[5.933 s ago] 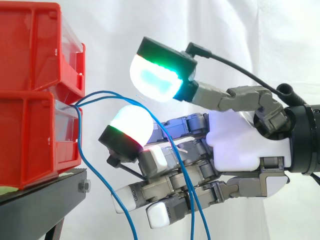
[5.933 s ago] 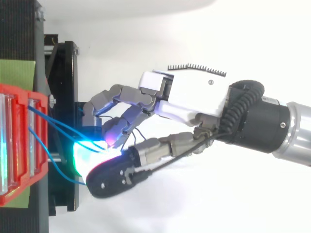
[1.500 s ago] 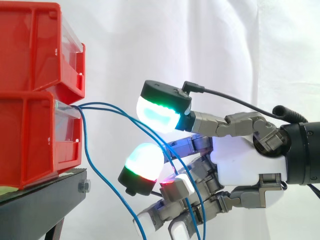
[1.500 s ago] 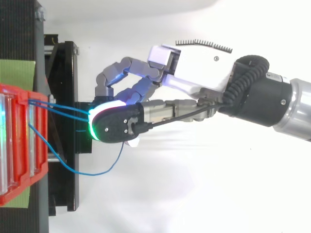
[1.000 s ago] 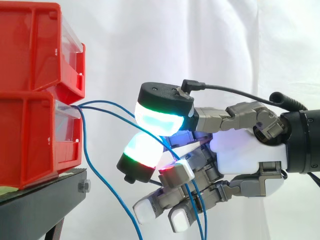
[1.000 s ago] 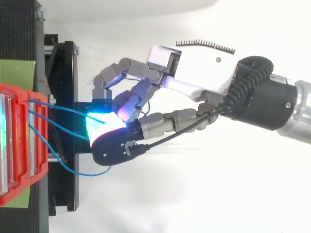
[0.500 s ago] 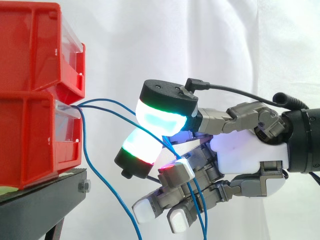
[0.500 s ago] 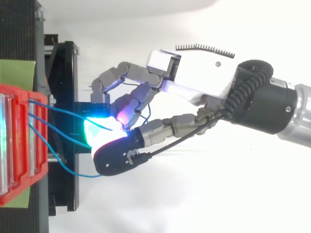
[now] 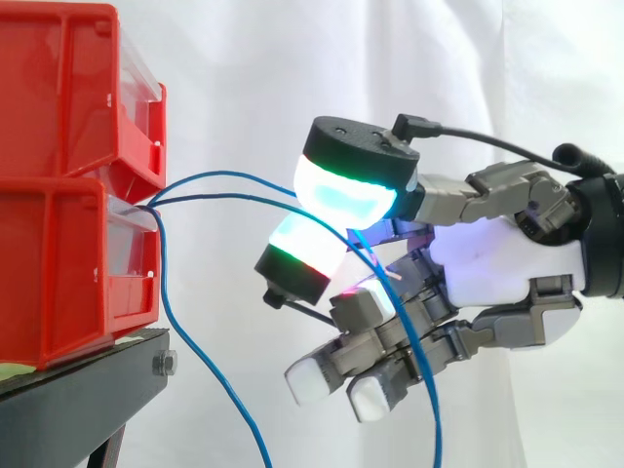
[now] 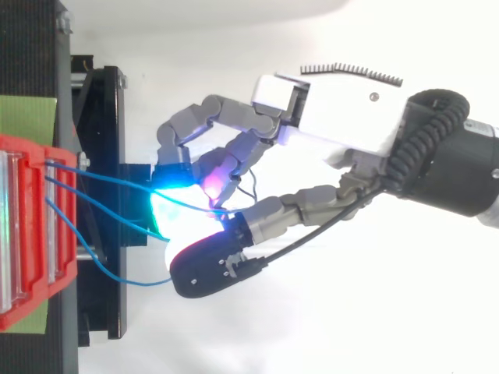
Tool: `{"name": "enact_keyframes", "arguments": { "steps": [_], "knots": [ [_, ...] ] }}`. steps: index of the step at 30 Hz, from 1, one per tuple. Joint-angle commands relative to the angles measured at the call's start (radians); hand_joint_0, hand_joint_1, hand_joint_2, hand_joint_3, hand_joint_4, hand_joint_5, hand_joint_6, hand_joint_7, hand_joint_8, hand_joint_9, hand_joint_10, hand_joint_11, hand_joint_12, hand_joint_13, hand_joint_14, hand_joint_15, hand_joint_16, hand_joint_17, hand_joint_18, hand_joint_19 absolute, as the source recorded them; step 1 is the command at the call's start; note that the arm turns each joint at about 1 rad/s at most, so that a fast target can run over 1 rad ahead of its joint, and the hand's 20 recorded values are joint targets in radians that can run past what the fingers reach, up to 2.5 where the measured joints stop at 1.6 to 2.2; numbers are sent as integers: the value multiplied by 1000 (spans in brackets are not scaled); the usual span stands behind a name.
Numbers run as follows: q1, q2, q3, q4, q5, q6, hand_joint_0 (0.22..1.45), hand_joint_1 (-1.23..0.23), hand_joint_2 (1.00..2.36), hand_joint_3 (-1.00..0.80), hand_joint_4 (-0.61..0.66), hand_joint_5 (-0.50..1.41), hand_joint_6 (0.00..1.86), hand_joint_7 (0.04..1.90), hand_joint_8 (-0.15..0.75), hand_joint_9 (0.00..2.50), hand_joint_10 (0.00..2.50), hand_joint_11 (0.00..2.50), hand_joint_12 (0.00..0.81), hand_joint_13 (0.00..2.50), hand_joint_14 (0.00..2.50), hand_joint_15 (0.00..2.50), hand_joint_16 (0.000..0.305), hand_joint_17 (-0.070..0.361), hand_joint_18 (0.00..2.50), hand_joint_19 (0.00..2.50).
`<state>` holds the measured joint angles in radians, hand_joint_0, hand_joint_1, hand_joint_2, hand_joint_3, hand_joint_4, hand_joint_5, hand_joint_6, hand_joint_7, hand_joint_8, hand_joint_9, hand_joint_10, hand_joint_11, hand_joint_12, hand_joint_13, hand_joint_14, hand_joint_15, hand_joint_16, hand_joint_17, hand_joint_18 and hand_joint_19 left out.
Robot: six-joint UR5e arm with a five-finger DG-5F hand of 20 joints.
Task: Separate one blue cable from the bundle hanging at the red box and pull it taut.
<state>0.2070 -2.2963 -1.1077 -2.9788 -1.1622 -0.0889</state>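
Two blue cables (image 9: 234, 176) in the side view bow from the red box (image 9: 68, 273) into the hand (image 9: 497, 268), pinched between its thumb pad and the fingertip (image 9: 304, 252) just below. Top view: both enter the closed pads, with a loose strand (image 10: 132, 282) sagging beside the thumb. Judged unfinished: no single cable isolated, nothing taut.

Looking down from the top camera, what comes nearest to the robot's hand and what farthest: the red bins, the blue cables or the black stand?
1. Blue cables: pinched in the hand, running left to the bins.
2. Black stand: just left of the hand.
3. Red bins: farthest, at the view's left edge.
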Motion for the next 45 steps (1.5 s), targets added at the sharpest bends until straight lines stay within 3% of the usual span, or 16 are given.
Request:
{"name": "enact_keyframes", "arguments": {
  "steps": [1,2,5,9,12,15,17,20,26,28,36,40,45],
  "knots": [
    [-1,14,0,-40,1,1,782,-940,1005,-445,-46,-162,950,1191,330,991,17,1038,376,667,17,458,49,111,700,547],
    [-1,17,-1,-49,1,-2,791,-942,1003,-473,-10,-186,954,1081,330,943,16,1051,378,648,16,466,51,114,689,519],
    [-1,18,0,-54,1,3,775,-960,1000,-500,44,-209,953,989,319,880,15,1038,381,608,16,424,52,116,690,487],
    [-3,18,0,-55,1,3,709,-976,1000,-500,44,-212,947,961,317,873,15,1034,381,593,14,413,51,116,677,478],
    [-5,18,2,-55,1,3,566,-944,1000,-500,79,-215,940,942,329,863,14,1029,390,574,14,420,53,120,655,495],
    [-6,18,0,-55,1,5,544,-898,1000,-500,91,-209,934,914,344,885,14,1025,395,579,15,415,55,123,659,507],
    [-8,18,0,-55,-1,5,516,-705,1000,-500,102,-197,921,899,368,934,14,1019,409,610,16,420,57,129,678,529],
    [-9,18,0,-55,-1,5,510,-550,1000,-500,109,-189,907,912,379,979,14,1004,416,630,14,437,58,130,684,546],
    [-9,18,2,-55,1,5,573,-417,1000,-500,100,-187,898,968,373,1002,14,1021,403,644,15,456,55,124,666,600],
    [-9,18,0,-55,2,5,594,-420,1000,-500,96,-184,902,988,373,1014,16,1031,400,648,15,459,54,122,666,613],
    [-12,17,0,-55,2,23,603,-701,1020,-112,111,-178,944,1058,381,1021,13,1063,408,660,15,464,56,126,696,595],
    [-14,18,0,-55,2,23,636,-763,1020,-125,65,-184,952,1061,366,1011,15,1077,402,663,15,465,54,122,698,588],
    [-14,18,0,-54,6,23,708,-804,1012,-319,35,-195,961,1047,355,1000,17,1090,396,659,17,455,53,120,704,560]
  ]
}}
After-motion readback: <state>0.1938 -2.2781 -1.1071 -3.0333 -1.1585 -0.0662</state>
